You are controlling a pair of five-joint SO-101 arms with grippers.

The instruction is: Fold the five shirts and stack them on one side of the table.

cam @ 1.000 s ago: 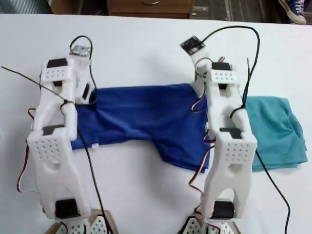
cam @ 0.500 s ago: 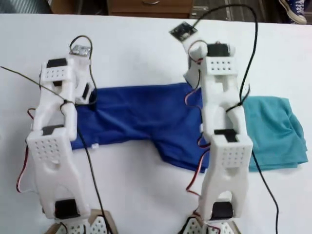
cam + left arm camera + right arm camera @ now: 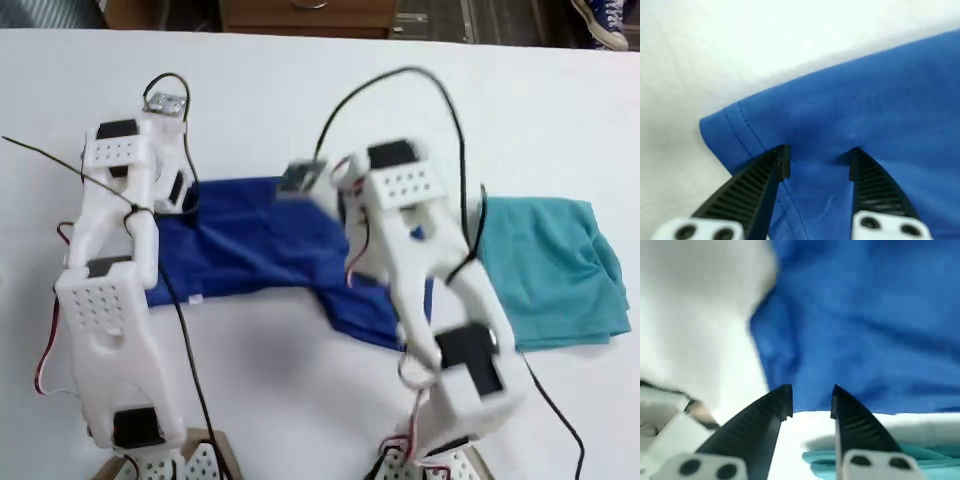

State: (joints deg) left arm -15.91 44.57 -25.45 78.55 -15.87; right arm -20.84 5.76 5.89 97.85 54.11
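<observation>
Blue shirt (image 3: 260,240) lies spread across the middle of the white table (image 3: 300,90). My left gripper (image 3: 817,162) is down on its hemmed corner, jaws wide, cloth showing between them. My right gripper (image 3: 810,400) hangs over the shirt's other end, narrowly parted, holding nothing. A teal shirt (image 3: 560,270) lies near that end.

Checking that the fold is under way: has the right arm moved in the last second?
Yes. In the high view the right arm has swung away from the teal shirt, across the blue shirt towards the left arm.
</observation>
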